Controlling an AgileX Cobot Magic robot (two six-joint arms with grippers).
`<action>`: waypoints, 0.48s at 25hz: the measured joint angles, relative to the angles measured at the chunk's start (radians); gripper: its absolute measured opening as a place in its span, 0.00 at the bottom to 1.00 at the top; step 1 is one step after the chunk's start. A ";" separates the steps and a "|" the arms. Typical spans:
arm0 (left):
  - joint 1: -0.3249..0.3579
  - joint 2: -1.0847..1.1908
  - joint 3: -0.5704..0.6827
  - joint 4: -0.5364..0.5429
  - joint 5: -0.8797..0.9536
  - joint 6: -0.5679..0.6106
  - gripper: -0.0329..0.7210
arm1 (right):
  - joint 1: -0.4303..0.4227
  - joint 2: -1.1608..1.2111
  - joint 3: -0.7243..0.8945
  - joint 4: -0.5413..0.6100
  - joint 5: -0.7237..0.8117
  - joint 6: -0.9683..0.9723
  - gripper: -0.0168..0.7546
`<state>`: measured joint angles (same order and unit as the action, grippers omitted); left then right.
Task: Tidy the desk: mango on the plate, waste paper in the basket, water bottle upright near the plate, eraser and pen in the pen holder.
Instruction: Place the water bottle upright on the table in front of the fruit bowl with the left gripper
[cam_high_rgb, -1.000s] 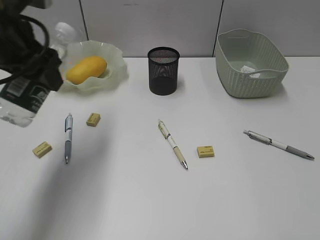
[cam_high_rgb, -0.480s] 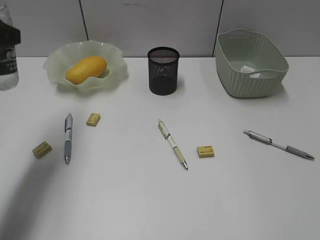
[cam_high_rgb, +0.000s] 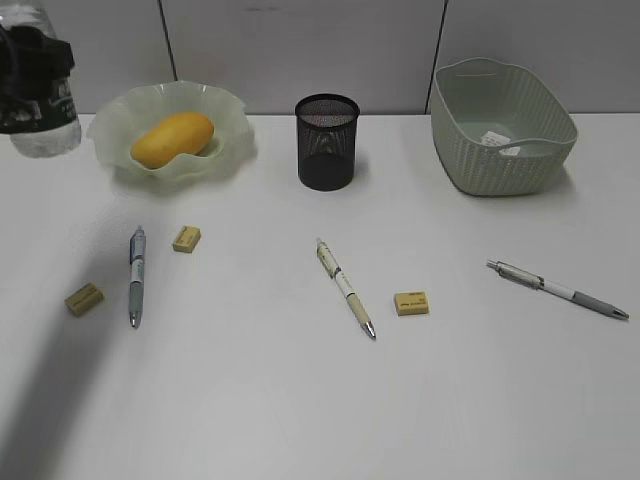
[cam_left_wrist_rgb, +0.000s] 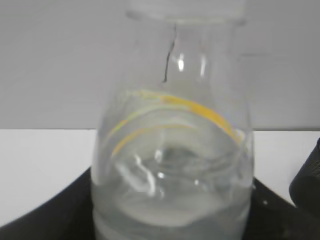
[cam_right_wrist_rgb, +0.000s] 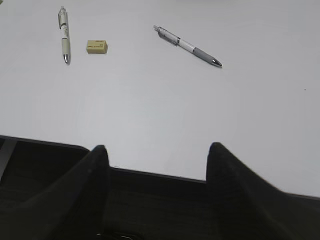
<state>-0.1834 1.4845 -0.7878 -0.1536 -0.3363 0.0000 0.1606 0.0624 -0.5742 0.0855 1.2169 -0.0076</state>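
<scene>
Left pincer (cam_high_rgb: 30, 75) grips the water bottle (cam_left_wrist_rgb: 172, 165), seen close only by its wrist camera.

The bottle (cam_high_rgb: 38, 95) is cut by the left and top edges of the exterior view, so its cap is out of sight, and the dark gripper (cam_high_rgb: 30, 65) around it is blurred — its fingers cannot be made out there. In the left wrist view the bottle (cam_left_wrist_rgb: 172, 165) fills the frame, soft and out of focus, its cap and base both cropped. In the basket (cam_high_rgb: 503, 125) a white scrap (cam_high_rgb: 497, 139) shows — too small to read any print. The right fingers (cam_right_wrist_rgb: 102, 180) run off the bottom of the right wrist view. The erasers' (cam_high_rgb: 411, 303) markings are too small to read.
</scene>
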 joint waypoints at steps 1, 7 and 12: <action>0.000 0.039 0.000 -0.007 -0.018 0.000 0.71 | 0.000 0.000 0.000 0.001 0.000 0.000 0.65; 0.000 0.186 0.001 -0.029 -0.170 0.000 0.71 | 0.000 0.000 0.000 0.001 0.000 0.000 0.65; 0.000 0.290 0.001 -0.060 -0.323 0.000 0.71 | 0.000 0.000 0.000 0.001 0.000 0.000 0.65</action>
<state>-0.1834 1.7746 -0.7866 -0.2137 -0.6596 0.0000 0.1606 0.0624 -0.5742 0.0866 1.2169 -0.0076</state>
